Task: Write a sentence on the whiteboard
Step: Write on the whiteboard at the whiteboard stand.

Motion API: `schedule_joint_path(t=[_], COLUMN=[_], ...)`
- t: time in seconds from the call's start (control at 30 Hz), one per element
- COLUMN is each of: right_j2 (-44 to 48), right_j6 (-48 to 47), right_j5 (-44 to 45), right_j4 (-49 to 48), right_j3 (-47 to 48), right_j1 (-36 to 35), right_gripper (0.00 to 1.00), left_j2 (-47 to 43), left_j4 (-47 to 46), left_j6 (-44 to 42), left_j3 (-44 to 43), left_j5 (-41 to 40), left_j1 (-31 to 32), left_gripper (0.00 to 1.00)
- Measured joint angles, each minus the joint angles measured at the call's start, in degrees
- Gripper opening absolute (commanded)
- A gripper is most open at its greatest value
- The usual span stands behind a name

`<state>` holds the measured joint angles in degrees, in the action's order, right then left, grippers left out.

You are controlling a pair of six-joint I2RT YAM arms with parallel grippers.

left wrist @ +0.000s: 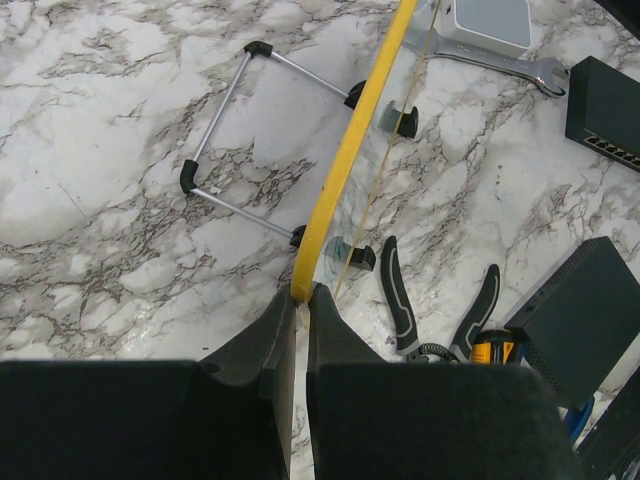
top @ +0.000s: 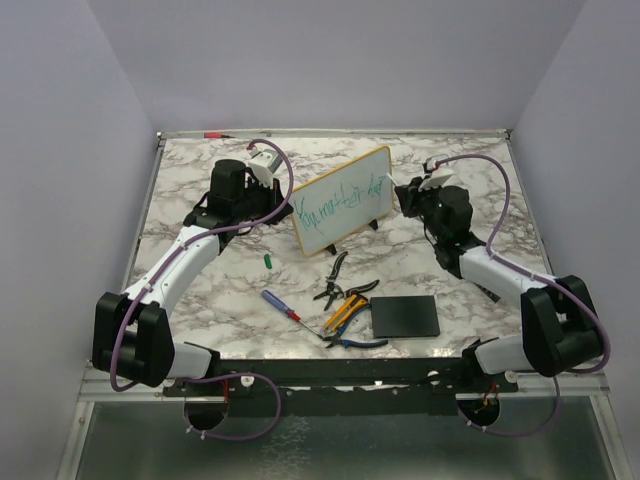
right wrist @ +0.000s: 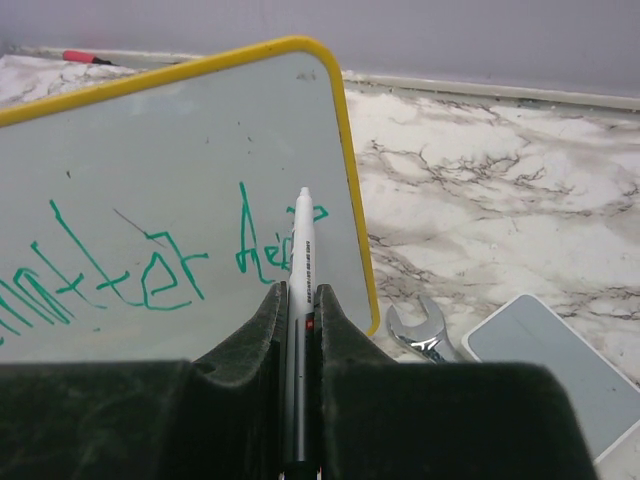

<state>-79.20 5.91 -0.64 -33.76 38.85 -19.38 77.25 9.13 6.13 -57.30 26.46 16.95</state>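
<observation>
I see the whiteboard (top: 340,200) standing tilted on its feet mid-table, the teal sentence (top: 335,205) running across it; my left gripper (left wrist: 302,298) is pinched onto its yellow frame edge; my right gripper (right wrist: 300,300) clamps a white marker (right wrist: 302,240), tip beside the last word, contact unclear; pliers (top: 332,285), a screwdriver (top: 280,304) and a black pad (top: 404,316) lie in front, nearer the bases.

Marble table (top: 420,270) (grey-veined) carries whiteboard (top: 340,200), pliers (top: 333,285), screwdriver (top: 280,304), black pad (top: 404,316).
</observation>
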Motion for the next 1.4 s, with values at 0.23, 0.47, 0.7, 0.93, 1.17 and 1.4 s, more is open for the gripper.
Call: schedule_joint_path(t=[0.23, 0.47, 0.7, 0.93, 1.17, 1.4], right_j2=[-3.17, -5.49, -6.01, -6.01, -6.01, -6.19], right_j6=[-0.44, -1.03, -1.05, -0.90, 0.20, 1.14], right_j5=[1.01, 1.11, 1.22, 1.20, 0.72, -0.42], right_j4=[-0.59, -1.29, -1.27, -1.25, -0.81, -0.42], right_j3=[4.07, 6.01, 5.97, 3.17, 0.83, -0.59], right_j1=[0.00, 0.00, 0.00, 0.00, 0.00, 0.00], right_gripper=[0.01, 0.01, 0.01, 0.01, 0.01, 0.01], left_j2=[0.00, 0.00, 0.00, 0.00, 0.00, 0.00], left_j4=[0.00, 0.00, 0.00, 0.00, 0.00, 0.00], left_j6=[0.00, 0.00, 0.00, 0.00, 0.00, 0.00], left_j3=[0.00, 0.00, 0.00, 0.00, 0.00, 0.00], left_j5=[0.00, 0.02, 0.00, 0.00, 0.00, 0.00], left_j1=[0.02, 0.00, 0.04, 0.04, 0.07, 0.07], left_gripper=[0.03, 0.01, 0.01, 0.01, 0.01, 0.01])
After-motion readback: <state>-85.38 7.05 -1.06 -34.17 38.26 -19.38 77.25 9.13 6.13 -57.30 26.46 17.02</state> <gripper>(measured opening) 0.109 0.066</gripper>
